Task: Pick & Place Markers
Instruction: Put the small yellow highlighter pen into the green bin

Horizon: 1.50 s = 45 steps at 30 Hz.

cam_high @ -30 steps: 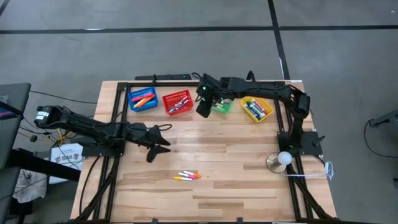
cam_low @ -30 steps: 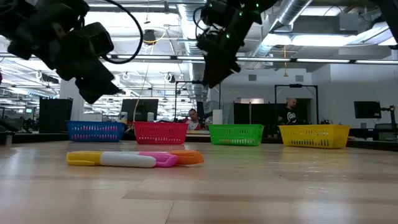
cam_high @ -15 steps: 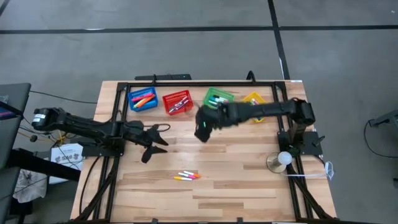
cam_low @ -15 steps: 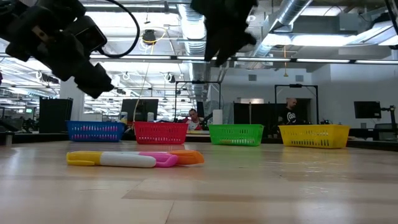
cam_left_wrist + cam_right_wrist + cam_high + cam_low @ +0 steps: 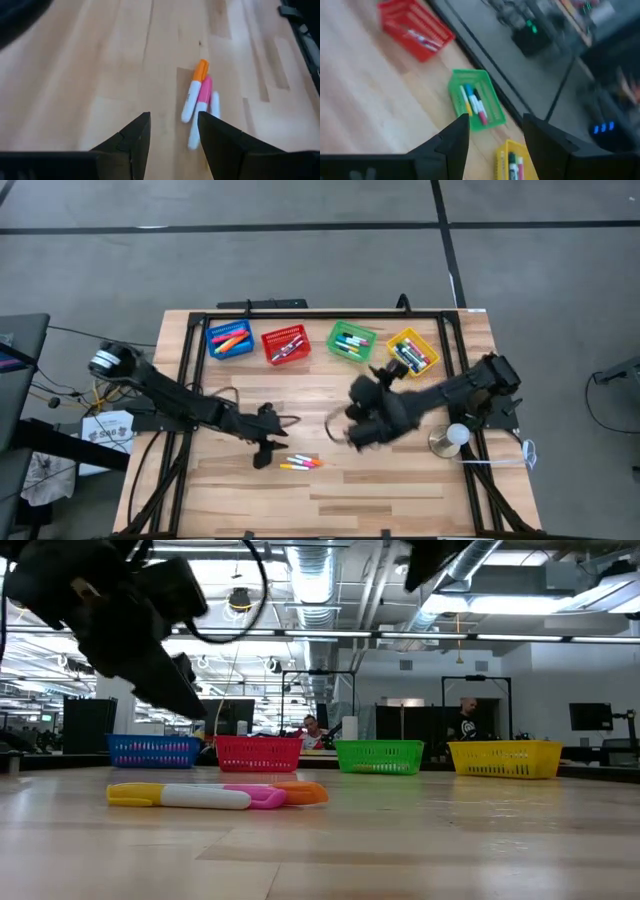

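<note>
Landmark: take the loose markers (image 5: 301, 463) on the bare wood as your reference; they lie side by side, touching, toward the near edge of the table (image 5: 400, 490).
Loose markers: your left wrist view shows three, an orange-capped one (image 5: 194, 90), a pink one (image 5: 200, 110) and a white one (image 5: 214, 103); your low view also shows a yellow end (image 5: 135, 795) in the cluster.
Left gripper: you have the left gripper (image 5: 263, 452) just beside the loose markers, on their left, above the wood. Its fingers (image 5: 127, 141) stand apart with bare table and the ends of two loose markers showing between them; it holds nothing.
Right gripper: your right gripper (image 5: 352, 435) hangs over open wood to the right of the loose markers, well clear of them. Its fingers (image 5: 451, 141) are spread and you have nothing in them.
Baskets: four sit in a row along the far side of the table, well apart from the loose markers, running blue (image 5: 230, 339), red (image 5: 285, 344), green (image 5: 351, 342), yellow (image 5: 412, 353).
Basket contents: you can see markers in every basket; the green one holds several lying lengthwise (image 5: 473, 102).
Room: in your low view, people (image 5: 468, 720) show behind the baskets.
</note>
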Each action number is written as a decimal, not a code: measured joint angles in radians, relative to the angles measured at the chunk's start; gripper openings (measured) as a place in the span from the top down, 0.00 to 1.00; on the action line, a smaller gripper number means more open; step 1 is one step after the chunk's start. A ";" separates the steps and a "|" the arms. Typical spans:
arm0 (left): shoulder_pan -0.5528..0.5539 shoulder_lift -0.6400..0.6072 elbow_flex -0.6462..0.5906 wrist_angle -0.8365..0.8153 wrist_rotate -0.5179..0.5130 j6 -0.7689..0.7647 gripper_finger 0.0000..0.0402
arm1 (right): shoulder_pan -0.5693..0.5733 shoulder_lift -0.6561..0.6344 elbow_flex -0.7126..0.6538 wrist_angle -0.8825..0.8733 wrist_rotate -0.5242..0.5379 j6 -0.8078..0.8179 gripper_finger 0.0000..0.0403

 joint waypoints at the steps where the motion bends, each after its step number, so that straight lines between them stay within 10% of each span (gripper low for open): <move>1: -0.006 0.035 0.023 -0.001 0.002 -0.032 0.59 | 0.028 -0.018 -0.015 0.001 0.004 -0.023 0.57; 23: -0.165 0.255 0.208 -0.192 -0.047 -0.463 0.60 | 0.268 -0.352 -0.398 0.420 -0.053 -0.107 0.56; 45: -0.201 0.259 0.214 -0.287 -0.100 -0.322 0.60 | 0.259 -0.247 -0.400 0.516 -0.069 -0.028 0.57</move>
